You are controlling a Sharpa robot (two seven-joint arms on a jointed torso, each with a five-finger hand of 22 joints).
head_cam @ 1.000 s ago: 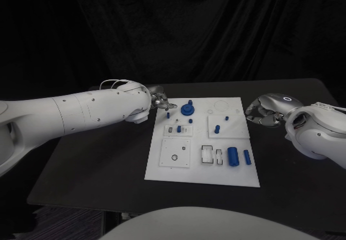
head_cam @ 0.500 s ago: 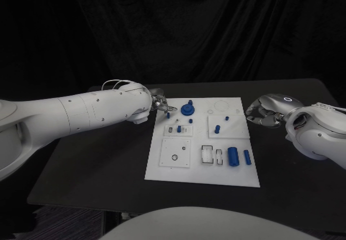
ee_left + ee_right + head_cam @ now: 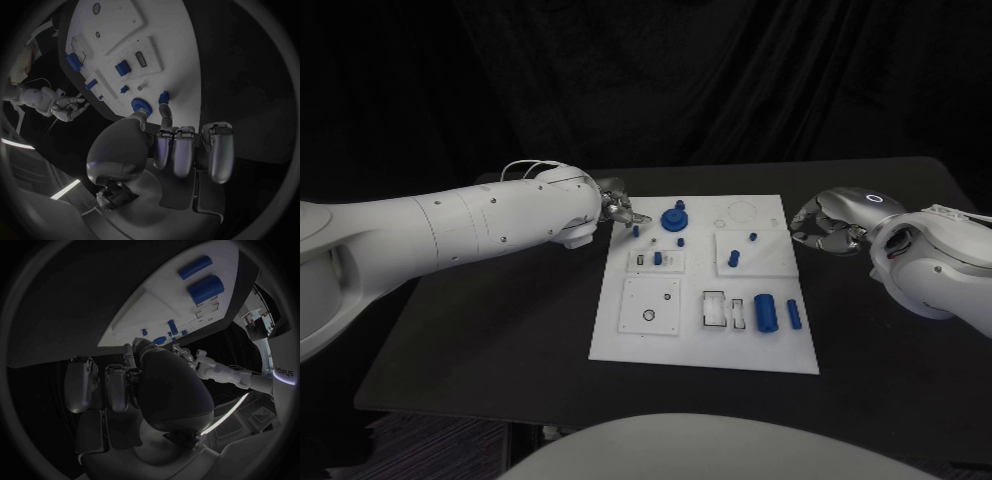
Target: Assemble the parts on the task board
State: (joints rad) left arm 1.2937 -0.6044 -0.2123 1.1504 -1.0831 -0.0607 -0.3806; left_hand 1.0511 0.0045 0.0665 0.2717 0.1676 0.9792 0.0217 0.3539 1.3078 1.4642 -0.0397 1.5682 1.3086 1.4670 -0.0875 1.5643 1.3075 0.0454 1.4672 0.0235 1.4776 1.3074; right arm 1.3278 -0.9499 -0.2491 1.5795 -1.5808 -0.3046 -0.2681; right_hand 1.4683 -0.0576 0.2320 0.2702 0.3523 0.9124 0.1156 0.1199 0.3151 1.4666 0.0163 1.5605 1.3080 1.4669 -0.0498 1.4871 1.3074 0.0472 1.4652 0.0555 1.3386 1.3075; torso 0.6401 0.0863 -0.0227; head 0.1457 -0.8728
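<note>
The white task board (image 3: 668, 330) lies mid-table with several blue parts on it. Among them are a round knobbed piece (image 3: 676, 218), a thick cylinder (image 3: 766, 311) and a slimmer one (image 3: 795, 315). My left hand (image 3: 620, 210) hovers at the board's far left corner with its fingers curled in. One fingertip (image 3: 165, 111) is right beside a small upright blue peg (image 3: 164, 97), which stands next to the round piece (image 3: 140, 105). I cannot tell whether they touch. My right hand (image 3: 826, 222) is curled with nothing in it, just off the board's right edge.
Short blue pegs (image 3: 734, 259) stand in the board's middle blocks, and a raised square with a hole (image 3: 651, 305) is near its front left. Black table (image 3: 488, 340) surrounds the board on all sides. The right wrist view shows the two cylinders (image 3: 206, 288) on the board (image 3: 162, 305).
My left hand's fingers have drawn back slightly toward the board's left edge. The parts and my right hand have not moved.
</note>
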